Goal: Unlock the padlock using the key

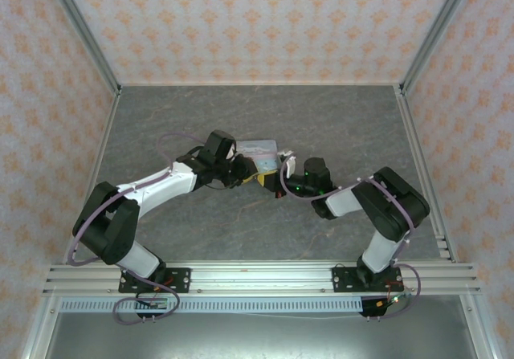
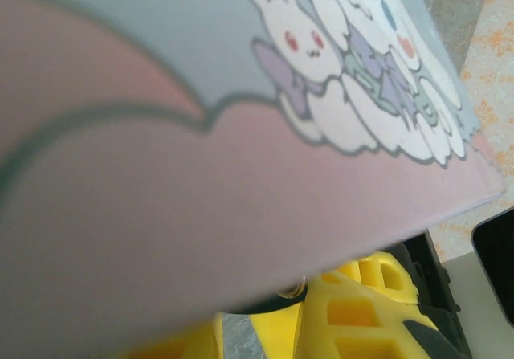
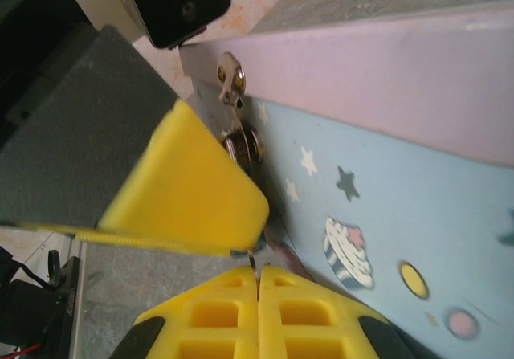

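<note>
We saw the grey table (image 1: 201,118) carrying one large object, the pale blue cartoon-printed tin (image 3: 385,214), with both arms reaching in and meeting at its near side. The left gripper (image 1: 241,173) sat close against the tin, one yellow finger (image 3: 189,186) lying across the corner below the hasp (image 3: 230,79). We could not tell whether its jaws were clamped on anything or merely resting there. The right gripper (image 3: 258,283) had its jaws clenched together, and a thin metal sliver that we took for the key (image 3: 252,260) stood up from between the tips.

The padlock (image 3: 243,144) hung small and dark from the hasp on the tin's side wall, half hidden behind that left finger, just beyond the key's tip.

We judged the main danger to be the tin itself. It looked light, and a push from the key could slide or tip it if the left arm was not truly bracing it. Next, unless the left gripper had hold of it, the padlock could swing aside under a slightly off-line approach, and the key would skate past the keyway. The left finger crowded the approach, and the two grippers could collide. Smallest and likeliest, the key was pinched only at its end. Any sideways load or twist could rotate it in the pads or lever it out altogether.
</note>
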### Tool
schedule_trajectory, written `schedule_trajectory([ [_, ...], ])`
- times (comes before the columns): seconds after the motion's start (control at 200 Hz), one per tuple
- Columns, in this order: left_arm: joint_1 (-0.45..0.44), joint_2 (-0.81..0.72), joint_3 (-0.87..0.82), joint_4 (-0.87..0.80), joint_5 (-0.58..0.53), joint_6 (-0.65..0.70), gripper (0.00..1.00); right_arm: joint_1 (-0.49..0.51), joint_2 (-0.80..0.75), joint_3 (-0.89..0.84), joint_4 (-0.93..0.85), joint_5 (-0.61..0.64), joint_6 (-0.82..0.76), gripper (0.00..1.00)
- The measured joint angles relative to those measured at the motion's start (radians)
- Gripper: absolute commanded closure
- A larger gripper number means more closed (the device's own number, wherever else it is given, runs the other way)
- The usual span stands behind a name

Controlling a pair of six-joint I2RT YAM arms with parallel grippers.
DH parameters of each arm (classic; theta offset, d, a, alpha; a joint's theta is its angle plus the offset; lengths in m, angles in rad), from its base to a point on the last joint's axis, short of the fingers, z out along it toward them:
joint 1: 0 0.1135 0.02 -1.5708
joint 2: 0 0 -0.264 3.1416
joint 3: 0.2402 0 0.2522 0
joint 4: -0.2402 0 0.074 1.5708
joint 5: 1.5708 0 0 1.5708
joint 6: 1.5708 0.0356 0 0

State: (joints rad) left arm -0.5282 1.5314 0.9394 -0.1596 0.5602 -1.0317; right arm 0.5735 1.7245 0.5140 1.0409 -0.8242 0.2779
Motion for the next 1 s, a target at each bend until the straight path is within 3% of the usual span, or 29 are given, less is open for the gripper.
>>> schedule_trajectory([
  [0.27, 0.014, 0.000, 0.000, 0.025, -0.043, -0.008, 1.00, -0.003, 0.032, 0.062, -0.028, -0.006, 0.017, 0.99],
  [0.46, 0.010, 0.001, -0.009, 0.029, -0.044, -0.013, 1.00, 0.000, 0.019, 0.047, -0.034, 0.014, -0.005, 0.74],
  [0.686, -0.007, 0.004, -0.027, 0.032, -0.052, -0.026, 1.00, -0.006, -0.034, -0.074, -0.014, 0.066, -0.059, 0.58],
  [0.836, -0.007, 0.004, -0.034, 0.041, -0.052, -0.042, 1.00, -0.023, -0.117, -0.140, -0.108, 0.152, -0.126, 0.56],
  [1.001, -0.006, 0.004, -0.034, 0.055, -0.048, -0.061, 1.00, -0.012, -0.326, -0.175, -0.241, 0.256, -0.260, 0.55],
])
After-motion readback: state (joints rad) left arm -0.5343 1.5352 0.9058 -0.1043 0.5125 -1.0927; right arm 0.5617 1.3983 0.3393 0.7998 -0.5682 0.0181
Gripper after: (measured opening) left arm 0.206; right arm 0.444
